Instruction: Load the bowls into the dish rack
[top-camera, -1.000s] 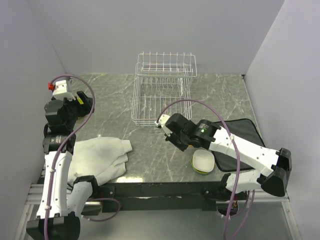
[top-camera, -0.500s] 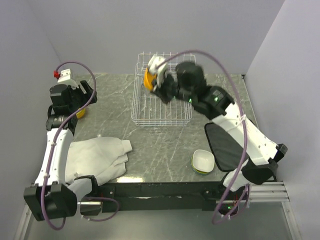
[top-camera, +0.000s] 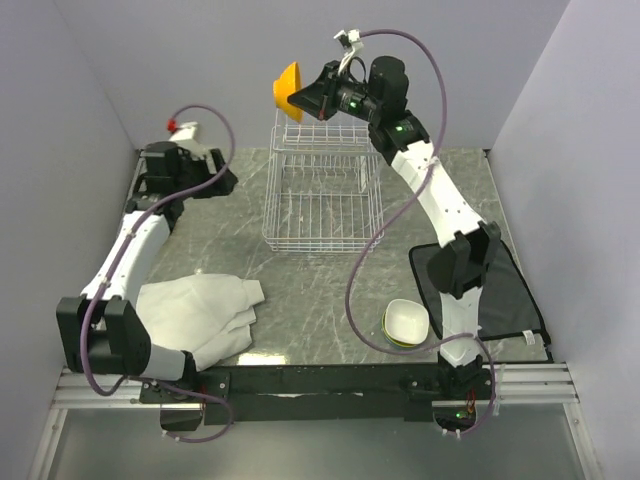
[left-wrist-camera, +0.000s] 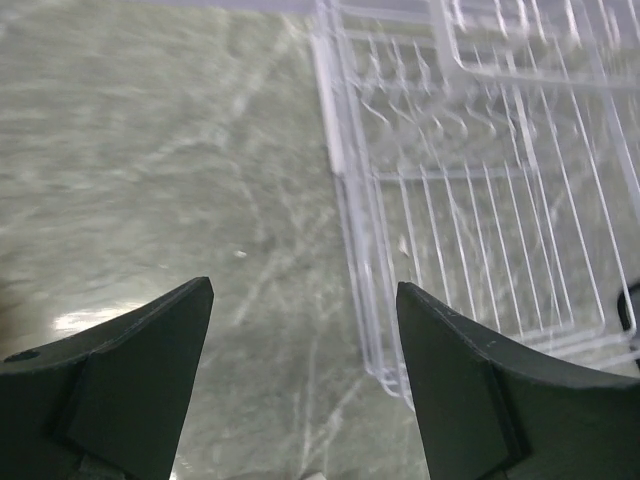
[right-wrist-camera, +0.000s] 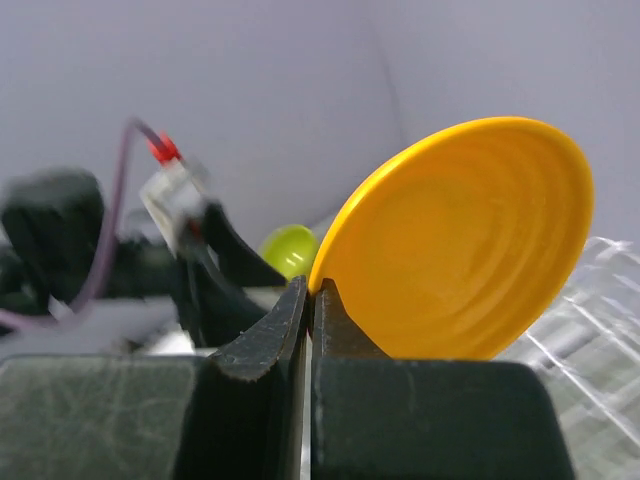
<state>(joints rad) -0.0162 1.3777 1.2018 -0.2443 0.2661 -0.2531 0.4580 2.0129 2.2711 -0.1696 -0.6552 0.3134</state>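
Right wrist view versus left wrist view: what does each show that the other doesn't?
Only the right wrist view: the right gripper pinching the rim of the orange bowl, a lime-green bowl behind, and the left arm, blurred. Only the left wrist view: the open, empty left gripper above the marble table. Both: the white dish rack, though just a blurred edge in the right wrist view.

Can pass over bare bench (top-camera: 310, 290) between dish rack (top-camera: 320, 215) and white cloth (top-camera: 195, 315). Can enter rack from above, barring back-left by orange bowl (top-camera: 287, 92); right arm (top-camera: 425, 180) overhangs back-right corner.
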